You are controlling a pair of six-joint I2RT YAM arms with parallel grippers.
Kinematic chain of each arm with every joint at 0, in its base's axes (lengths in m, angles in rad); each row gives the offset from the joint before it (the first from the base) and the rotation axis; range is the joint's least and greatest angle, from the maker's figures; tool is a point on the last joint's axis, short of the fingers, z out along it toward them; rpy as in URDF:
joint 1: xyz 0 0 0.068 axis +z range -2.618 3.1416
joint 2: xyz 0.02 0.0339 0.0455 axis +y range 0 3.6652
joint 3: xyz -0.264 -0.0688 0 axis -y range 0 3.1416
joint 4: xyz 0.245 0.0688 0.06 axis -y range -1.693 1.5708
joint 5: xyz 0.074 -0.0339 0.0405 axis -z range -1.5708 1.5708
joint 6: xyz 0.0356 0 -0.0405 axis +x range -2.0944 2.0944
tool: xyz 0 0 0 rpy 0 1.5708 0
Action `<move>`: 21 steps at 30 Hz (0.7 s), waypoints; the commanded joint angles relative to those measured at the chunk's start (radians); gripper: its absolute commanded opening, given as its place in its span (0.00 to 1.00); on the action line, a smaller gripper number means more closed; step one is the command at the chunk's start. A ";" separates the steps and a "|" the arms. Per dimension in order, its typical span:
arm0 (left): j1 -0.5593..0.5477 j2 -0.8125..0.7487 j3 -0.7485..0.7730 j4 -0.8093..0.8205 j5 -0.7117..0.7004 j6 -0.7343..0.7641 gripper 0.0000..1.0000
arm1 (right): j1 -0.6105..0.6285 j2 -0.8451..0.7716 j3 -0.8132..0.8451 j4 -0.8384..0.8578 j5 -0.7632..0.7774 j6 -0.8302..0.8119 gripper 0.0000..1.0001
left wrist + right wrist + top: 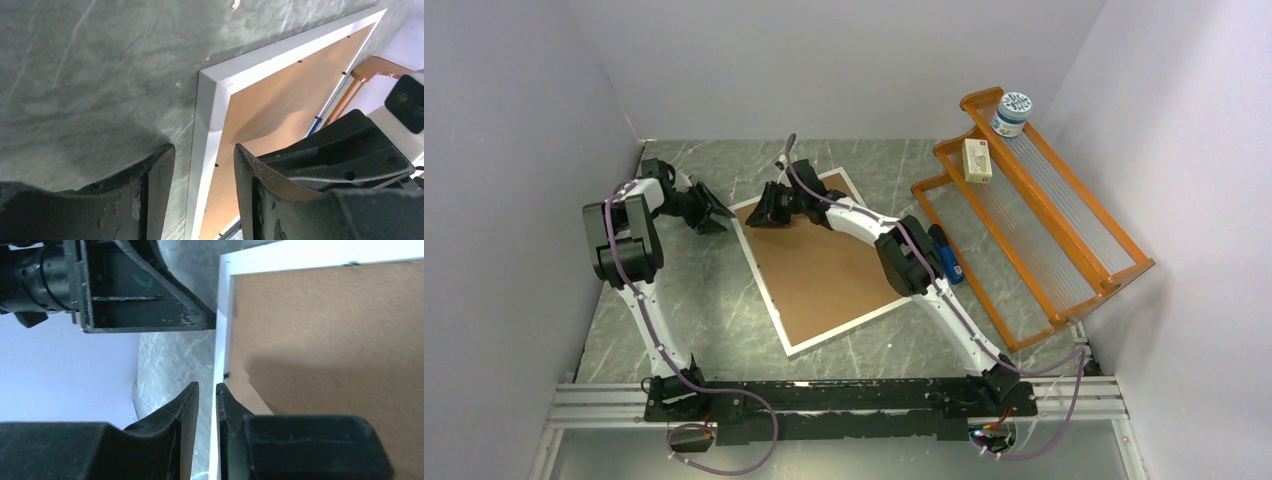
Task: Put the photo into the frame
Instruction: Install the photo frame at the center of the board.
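Where the green-grey marbled table [714, 320] meets the thin white rectangular frame [209, 105], the left gripper [204, 148] hovers with jaws well apart, gripping nothing. That frame lies face down mid-table, brown backing board [824, 270] uppermost (the photo cannot be seen). The right gripper [207, 388] sits at the same rim, fingers barely parted, holding nothing.

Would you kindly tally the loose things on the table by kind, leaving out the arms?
Frame: 1
Rack: 1
Tub: 1
Box: 1
Blue item: 1
Total: 5
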 commanded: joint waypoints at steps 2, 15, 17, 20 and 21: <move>-0.006 0.074 0.042 -0.003 -0.001 0.061 0.45 | 0.020 0.027 0.076 0.177 -0.010 0.081 0.24; -0.013 0.110 0.041 -0.044 -0.054 0.052 0.22 | 0.023 0.107 0.117 0.138 -0.012 0.098 0.23; -0.015 0.113 0.041 -0.049 -0.059 0.053 0.21 | 0.023 0.117 0.122 0.117 -0.016 0.091 0.23; -0.014 0.113 0.038 -0.050 -0.065 0.054 0.20 | 0.023 0.124 0.119 0.093 -0.026 0.083 0.22; -0.014 0.114 0.037 -0.049 -0.067 0.054 0.20 | 0.022 0.126 0.119 0.081 -0.030 0.078 0.22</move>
